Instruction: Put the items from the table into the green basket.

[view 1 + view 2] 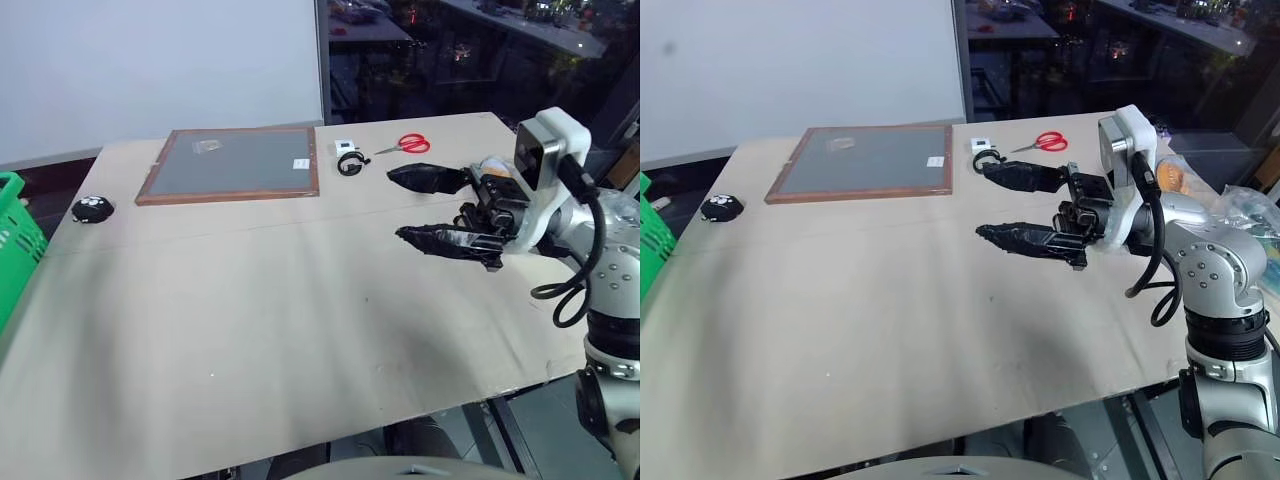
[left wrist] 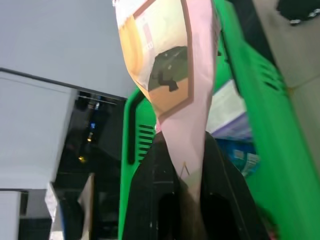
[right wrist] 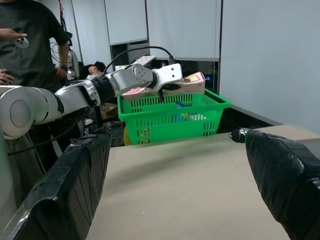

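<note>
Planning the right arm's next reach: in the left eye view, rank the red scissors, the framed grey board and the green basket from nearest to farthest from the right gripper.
1. Red scissors: just beyond the right gripper, near the table's far edge.
2. Framed grey board: farther to the left, at the far edge.
3. Green basket: farthest, off the table's left end.

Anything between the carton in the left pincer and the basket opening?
Nothing visible. The left pincer holds the pink carton above the green basket, over its open top, with no object between them.
</note>
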`<state>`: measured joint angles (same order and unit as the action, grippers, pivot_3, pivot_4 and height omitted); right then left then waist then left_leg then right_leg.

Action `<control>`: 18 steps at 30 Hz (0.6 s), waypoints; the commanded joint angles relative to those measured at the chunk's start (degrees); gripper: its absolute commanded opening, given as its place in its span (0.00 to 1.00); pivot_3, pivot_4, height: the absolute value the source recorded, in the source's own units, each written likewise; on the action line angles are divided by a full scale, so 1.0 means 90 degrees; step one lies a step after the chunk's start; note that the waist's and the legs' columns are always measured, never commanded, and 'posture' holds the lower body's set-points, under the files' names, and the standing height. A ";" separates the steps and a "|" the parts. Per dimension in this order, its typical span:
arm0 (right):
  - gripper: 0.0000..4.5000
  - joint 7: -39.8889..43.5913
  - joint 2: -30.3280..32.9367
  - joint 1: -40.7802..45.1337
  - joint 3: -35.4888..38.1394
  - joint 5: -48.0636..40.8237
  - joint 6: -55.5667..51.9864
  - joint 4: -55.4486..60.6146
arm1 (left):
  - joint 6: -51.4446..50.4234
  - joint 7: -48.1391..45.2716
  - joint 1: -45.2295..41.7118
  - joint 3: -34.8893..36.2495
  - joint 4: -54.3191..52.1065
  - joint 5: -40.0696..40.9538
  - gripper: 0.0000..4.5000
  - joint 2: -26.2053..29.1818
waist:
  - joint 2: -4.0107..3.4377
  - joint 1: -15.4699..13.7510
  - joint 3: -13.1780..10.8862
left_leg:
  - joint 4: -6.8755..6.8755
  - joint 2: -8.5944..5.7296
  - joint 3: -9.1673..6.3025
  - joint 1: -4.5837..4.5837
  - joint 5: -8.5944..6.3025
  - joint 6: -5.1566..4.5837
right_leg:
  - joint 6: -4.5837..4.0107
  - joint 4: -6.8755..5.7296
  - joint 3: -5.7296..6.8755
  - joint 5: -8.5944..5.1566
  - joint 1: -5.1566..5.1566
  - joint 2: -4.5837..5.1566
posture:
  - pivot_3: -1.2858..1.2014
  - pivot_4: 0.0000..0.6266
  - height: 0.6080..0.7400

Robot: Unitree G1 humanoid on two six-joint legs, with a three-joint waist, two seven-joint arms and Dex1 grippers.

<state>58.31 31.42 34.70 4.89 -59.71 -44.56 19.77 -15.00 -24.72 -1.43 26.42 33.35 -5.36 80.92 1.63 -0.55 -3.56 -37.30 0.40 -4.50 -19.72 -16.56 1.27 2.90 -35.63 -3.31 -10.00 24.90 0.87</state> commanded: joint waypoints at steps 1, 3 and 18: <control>1.00 -0.0031 -0.0031 -0.0010 0.0064 -0.0063 0.0124 0.0231 | 0.0350 0.0155 0.0039 -0.0049 0.0505 -0.0382 0.01 0.0335 | -0.0001 0.0005 -0.0001 | 0.0000 0.0000 0.0001 0.0000 0.0000 0.0000 | 0.0003 -0.0001 0.0000 0.0002 0.0000 0.0000 | 0.56 0.00 1.00; 1.00 -0.0047 -0.0050 -0.0040 0.0059 -0.0048 0.0146 0.0258 | 0.0538 0.0371 -0.0005 -0.0194 0.0784 -0.0589 0.19 0.0430 | 0.0000 -0.0002 0.0000 | 0.0000 0.0000 0.0001 0.0000 0.0000 0.0000 | 0.0005 -0.0002 0.0000 0.0003 0.0001 0.0000 | 0.56 0.00 1.00; 1.00 -0.0122 0.0243 -0.0557 0.0189 0.0118 0.0189 0.0340 | 0.0336 -0.0979 -0.1609 0.0832 -0.0784 0.2193 0.78 -0.1547 | 0.0040 -0.0062 0.0050 | -0.0017 0.0001 -0.0011 0.0004 0.0001 0.0001 | 0.0001 -0.0023 0.0018 0.0007 -0.0014 0.0005 | 0.56 0.00 1.00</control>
<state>57.80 32.83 29.93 4.64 -58.48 -43.45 21.46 -10.06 -28.35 -15.66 29.24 36.79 6.37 68.39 1.99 -1.10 -3.11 -37.48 0.41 -4.62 -19.71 -16.54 1.28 2.80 -35.86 -3.14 -9.88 24.78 0.92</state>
